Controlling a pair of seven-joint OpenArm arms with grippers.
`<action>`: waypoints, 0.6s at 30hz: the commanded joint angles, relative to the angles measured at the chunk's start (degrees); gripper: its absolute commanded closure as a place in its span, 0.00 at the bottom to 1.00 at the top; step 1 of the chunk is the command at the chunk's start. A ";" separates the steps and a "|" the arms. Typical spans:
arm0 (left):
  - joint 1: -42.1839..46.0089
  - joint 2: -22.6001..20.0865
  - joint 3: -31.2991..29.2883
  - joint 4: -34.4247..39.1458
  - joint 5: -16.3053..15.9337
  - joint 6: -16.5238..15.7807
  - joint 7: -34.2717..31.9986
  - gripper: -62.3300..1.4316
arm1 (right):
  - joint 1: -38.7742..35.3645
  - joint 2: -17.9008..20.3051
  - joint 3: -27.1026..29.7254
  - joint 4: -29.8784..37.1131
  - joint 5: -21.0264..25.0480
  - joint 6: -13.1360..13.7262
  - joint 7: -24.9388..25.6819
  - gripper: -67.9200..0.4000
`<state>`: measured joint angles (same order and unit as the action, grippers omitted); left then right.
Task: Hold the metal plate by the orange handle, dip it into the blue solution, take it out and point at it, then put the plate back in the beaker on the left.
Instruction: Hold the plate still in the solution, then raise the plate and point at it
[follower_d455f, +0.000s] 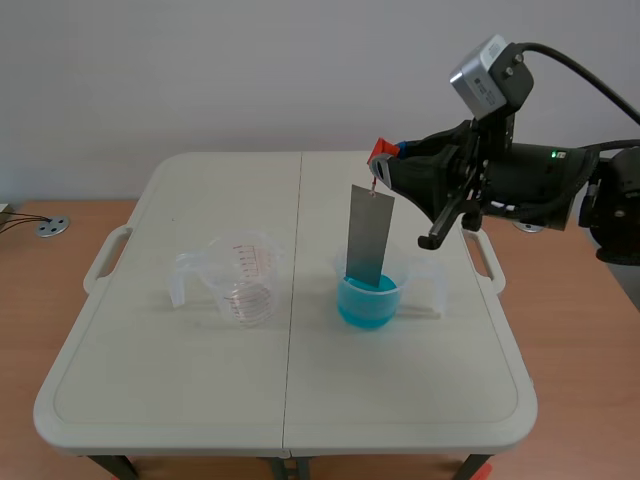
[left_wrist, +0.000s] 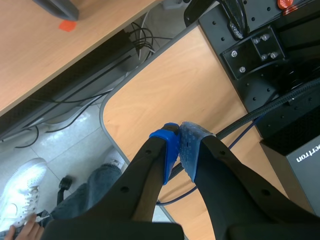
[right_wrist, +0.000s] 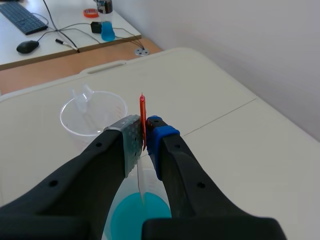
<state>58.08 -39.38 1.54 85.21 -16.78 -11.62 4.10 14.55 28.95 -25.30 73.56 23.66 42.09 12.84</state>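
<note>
My right gripper (follower_d455f: 383, 160) comes in from the right, raised above the table, and is shut on the orange handle (follower_d455f: 378, 152) of the metal plate (follower_d455f: 369, 236). The grey plate hangs straight down, its lower edge inside the beaker of blue solution (follower_d455f: 369, 297). In the right wrist view the orange handle (right_wrist: 143, 117) stands pinched between the pads of the right gripper (right_wrist: 144, 137), directly over the blue solution (right_wrist: 137, 216). The empty clear beaker (follower_d455f: 243, 277) stands on the left half of the table; it is also the clear beaker (right_wrist: 92, 114) ahead of the gripper. My left gripper (left_wrist: 179, 148) is shut on nothing, off the table.
The white folding table (follower_d455f: 180, 390) has a centre seam and side handles. Under the left gripper are a wooden desk (left_wrist: 170, 95), cables, black equipment and a person's shoe (left_wrist: 20, 187). A far desk carries a keyboard (right_wrist: 22, 17), a mouse and small items.
</note>
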 joint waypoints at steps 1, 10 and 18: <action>-0.17 0.15 0.39 0.61 -0.15 -0.17 -0.42 0.93 | 1.01 1.40 1.11 2.01 1.31 0.63 0.83 0.97; -0.20 0.11 0.35 1.36 -0.13 -0.13 -1.92 0.93 | 0.98 3.26 2.54 6.78 2.95 0.63 0.66 0.97; -0.17 0.09 -3.72 8.98 -0.13 -0.13 -1.90 0.93 | 1.01 4.52 3.67 11.04 4.24 0.63 -0.11 0.97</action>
<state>58.11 -39.38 -0.95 92.29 -16.78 -11.64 2.90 14.55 32.73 -22.46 83.46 26.63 42.30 11.92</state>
